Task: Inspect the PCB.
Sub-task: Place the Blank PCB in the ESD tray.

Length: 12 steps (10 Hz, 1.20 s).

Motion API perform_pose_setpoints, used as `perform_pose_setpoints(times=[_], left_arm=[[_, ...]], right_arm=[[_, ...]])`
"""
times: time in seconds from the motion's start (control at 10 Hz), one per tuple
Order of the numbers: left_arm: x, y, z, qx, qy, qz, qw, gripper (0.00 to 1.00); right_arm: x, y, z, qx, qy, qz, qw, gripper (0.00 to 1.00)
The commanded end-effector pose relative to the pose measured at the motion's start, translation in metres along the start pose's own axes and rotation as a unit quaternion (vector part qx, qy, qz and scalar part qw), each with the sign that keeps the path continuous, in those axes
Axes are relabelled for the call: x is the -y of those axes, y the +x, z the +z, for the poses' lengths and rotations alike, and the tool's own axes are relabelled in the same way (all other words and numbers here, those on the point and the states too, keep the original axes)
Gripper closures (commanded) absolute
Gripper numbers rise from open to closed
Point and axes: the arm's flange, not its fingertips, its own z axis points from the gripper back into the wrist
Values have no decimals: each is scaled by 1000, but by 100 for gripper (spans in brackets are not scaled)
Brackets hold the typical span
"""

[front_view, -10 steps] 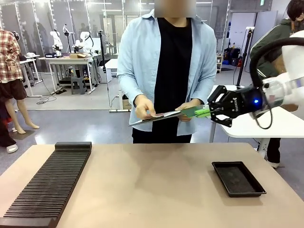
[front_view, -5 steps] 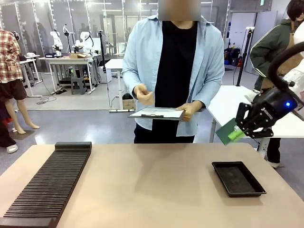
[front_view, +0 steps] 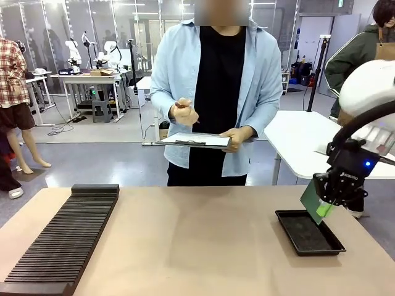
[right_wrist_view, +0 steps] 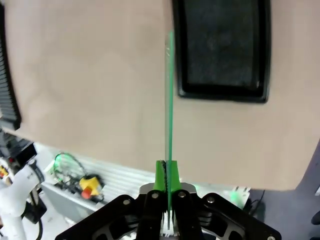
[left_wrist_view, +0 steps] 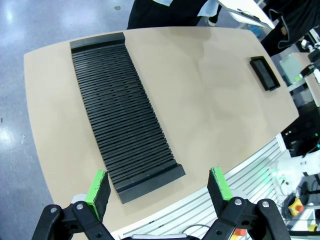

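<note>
A second ago the right end effector held the PCB out flat beside the person's clipboard; now it has swung away and down to the black tray on the surface, so the checking looks done and the board is likely about to be set down. The pads are clamped on the PCB's near edge; the board hangs just above the tray's rim, tilted, long axis slanting down towards the tray, edge-on to the wrist camera. The left end effector hovers high with its pads apart, holding nothing; the person's hand is raised over the clipboard.
</note>
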Motion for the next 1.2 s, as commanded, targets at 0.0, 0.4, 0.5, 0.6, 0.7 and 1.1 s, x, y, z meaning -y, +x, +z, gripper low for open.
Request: perform_pose_setpoints(times=[0.0, 0.4, 0.5, 0.6, 0.7, 1.1], left_arm=[[2, -1, 0, -2, 10, 7, 1000, 0], [2, -1, 0, -2, 10, 7, 1000, 0], [2, -1, 0, -2, 10, 7, 1000, 0], [2, -1, 0, -2, 10, 7, 1000, 0], [2, -1, 0, -2, 10, 7, 1000, 0], [2, -1, 0, -2, 10, 7, 1000, 0]], right_arm=[[-1, 16, -23, 29, -12, -2, 999, 97], [-1, 45, -61, 55, -42, 3, 998, 97], [1, 53, -71, 59, -44, 1, 997, 97], [3, 60, -78, 59, -35, 4, 998, 97], [5, 64, -85, 59, -32, 8, 998, 97], [9, 68, -103, 34, -40, 7, 999, 97]])
